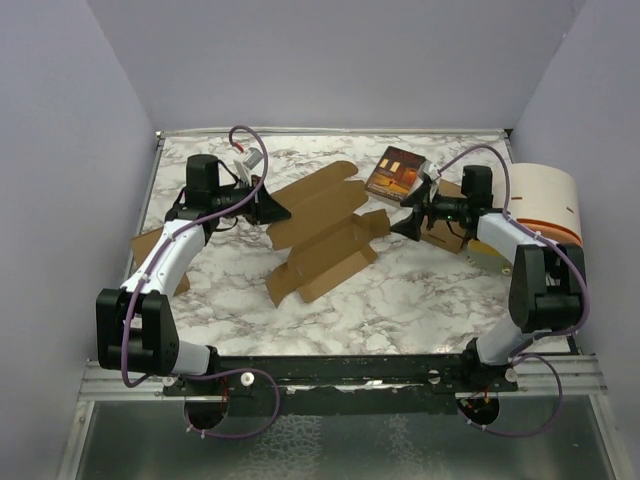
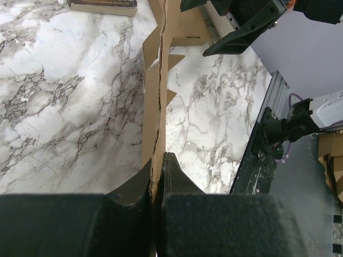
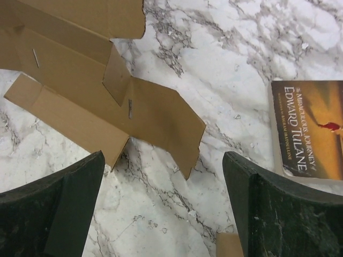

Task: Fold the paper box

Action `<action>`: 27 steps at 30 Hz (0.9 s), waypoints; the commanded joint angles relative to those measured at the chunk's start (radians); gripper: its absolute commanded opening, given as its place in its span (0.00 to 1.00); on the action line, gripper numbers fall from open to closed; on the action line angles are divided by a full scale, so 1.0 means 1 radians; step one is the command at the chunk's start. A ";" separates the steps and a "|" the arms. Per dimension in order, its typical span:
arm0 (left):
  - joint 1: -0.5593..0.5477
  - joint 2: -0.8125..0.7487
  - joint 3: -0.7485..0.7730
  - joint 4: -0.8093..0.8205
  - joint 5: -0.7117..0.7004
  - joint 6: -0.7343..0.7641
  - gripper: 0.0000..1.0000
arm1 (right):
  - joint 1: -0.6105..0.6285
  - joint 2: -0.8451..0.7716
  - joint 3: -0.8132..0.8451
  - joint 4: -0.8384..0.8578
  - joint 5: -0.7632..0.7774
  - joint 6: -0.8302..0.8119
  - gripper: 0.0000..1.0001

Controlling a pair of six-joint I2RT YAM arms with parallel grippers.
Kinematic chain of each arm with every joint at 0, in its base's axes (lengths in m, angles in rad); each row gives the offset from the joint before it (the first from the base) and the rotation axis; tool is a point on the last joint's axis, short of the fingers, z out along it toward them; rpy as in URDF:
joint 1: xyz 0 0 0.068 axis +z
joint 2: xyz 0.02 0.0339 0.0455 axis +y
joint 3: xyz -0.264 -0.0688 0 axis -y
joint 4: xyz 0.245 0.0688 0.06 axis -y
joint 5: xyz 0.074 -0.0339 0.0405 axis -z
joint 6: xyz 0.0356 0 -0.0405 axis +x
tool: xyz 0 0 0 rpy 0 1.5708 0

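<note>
Spreading over the glossy, grey-veined marble bench (image 1: 400,300), the paper box (image 1: 320,235) lies at its centre as a partly folded, matte tan cardboard die-cut with notched tabs, slits and crease lines. At 3 o'clock sits a round white drum (image 1: 545,200) with an orange band. At 1 o'clock lies a dark reddish printed booklet (image 1: 397,172). The left gripper (image 2: 158,171), black and wedge-shaped, is clenched on the box's 10 o'clock edge, the rough rim pinched between its fingers. The right gripper (image 3: 163,176) stands released, spread wide over bare marble beside the box's 3 o'clock flap.
</note>
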 commanded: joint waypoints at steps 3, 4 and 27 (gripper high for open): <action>0.005 -0.029 -0.040 0.021 -0.003 0.047 0.00 | 0.001 0.088 0.041 0.029 0.025 0.052 0.88; 0.005 -0.032 -0.045 0.025 -0.002 0.050 0.00 | 0.003 0.103 0.050 0.023 0.026 0.056 0.87; 0.003 -0.055 -0.070 0.042 0.009 0.069 0.00 | 0.084 0.258 0.222 -0.224 0.115 -0.017 0.64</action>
